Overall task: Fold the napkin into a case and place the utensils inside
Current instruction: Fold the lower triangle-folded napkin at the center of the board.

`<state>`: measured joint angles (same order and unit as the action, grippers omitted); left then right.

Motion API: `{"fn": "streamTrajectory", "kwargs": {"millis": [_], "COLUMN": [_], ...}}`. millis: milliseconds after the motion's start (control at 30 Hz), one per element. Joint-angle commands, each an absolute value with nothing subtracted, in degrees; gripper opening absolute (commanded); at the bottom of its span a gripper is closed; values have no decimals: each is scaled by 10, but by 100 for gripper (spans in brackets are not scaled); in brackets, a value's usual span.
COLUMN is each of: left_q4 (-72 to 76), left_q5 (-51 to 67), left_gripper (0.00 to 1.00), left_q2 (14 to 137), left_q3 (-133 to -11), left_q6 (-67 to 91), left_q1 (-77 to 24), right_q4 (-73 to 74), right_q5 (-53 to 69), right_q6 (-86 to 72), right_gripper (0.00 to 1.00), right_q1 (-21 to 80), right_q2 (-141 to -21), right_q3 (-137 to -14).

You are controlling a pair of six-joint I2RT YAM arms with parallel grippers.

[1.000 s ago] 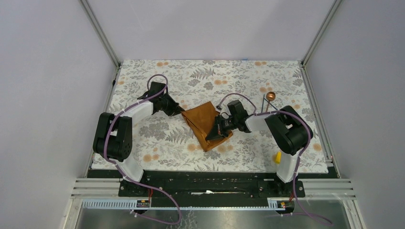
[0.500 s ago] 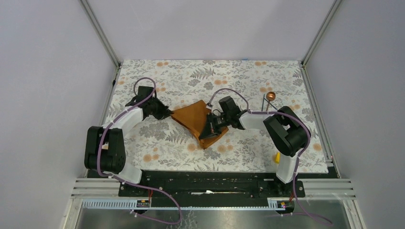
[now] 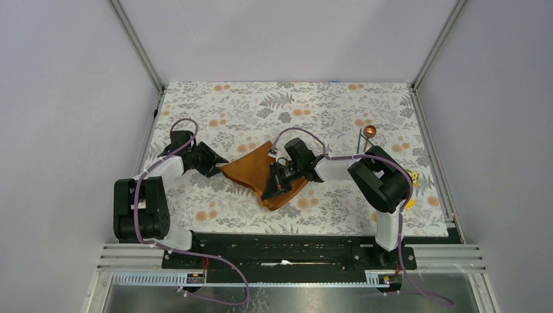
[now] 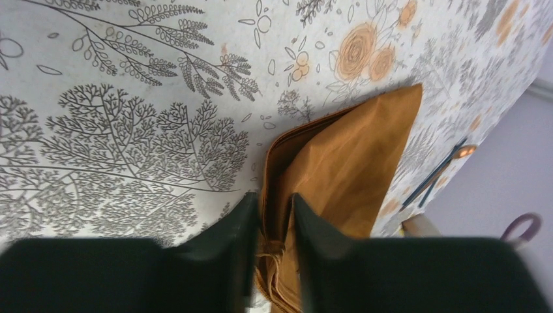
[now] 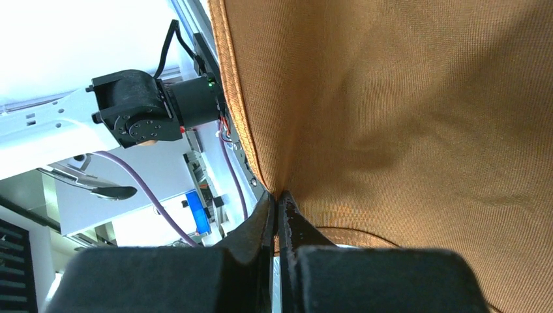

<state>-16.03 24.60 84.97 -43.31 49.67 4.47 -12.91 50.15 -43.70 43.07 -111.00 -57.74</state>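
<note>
Black joints (image 3: 140, 208), white links (image 3: 332, 171) and looping purple cables (image 3: 136, 215) on both arms

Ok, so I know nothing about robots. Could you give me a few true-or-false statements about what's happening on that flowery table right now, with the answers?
1. Only the right gripper pinches the shiny orange-brown cloth napkin. True.
2. The slim dark-handled utensils lie tucked inside the napkin. False: they lie on the floral tablecloth, apart from the napkin, off to its right in the top view.
3. One of the utensils has a small round copper-coloured bowl. True.
4. The napkin lies spread out as a flat, single-layer square. False: it is folded over in layers and looks roughly triangular from above.
</note>
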Motion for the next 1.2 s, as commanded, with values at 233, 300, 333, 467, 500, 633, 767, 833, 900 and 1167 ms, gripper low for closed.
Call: {"fn": "streamTrajectory", "kwargs": {"millis": [233, 300, 333, 467, 500, 633, 767, 833, 900, 1167], "left_q4": [-167, -176, -180, -184, -182, -175, -169, -158, -141, -119], "left_q5": [253, 247, 248, 254, 250, 230, 218, 214, 218, 223], "left_gripper": [81, 82, 82, 79, 78, 74, 76, 76, 75, 36], "left_q2": [772, 773, 778, 804, 809, 822, 843, 852, 867, 876], "left_q3": [-412, -413, -416, -427, -431, -439, -441, -439, -440, -449], "left_q6": [449, 432, 423, 407, 407, 409, 406, 405, 407, 420], "left_q1": [46, 46, 44, 31, 29, 19, 15, 13, 10, 7], "right_q4": [-152, -154, -155, -161, -163, -172, -176, -179, -181, -211], "right_q5": [511, 511, 512, 515, 515, 519, 523, 524, 525, 541], "right_q6": [-453, -453, -453, -457, -458, -463, -464, -465, -466, -478], "right_gripper": [0, 0, 0, 0, 0, 0, 0, 0, 0, 0], "right_q1": [432, 432, 432, 432, 432, 432, 432, 432, 432, 432], "right_q2": [-1107, -1106, -1105, -1103, -1103, -1107, -1108, -1108, -1109, -1108], "right_q3": [-598, -599, -599, -598, -597, -595, -593, -593, -594, -581]}}
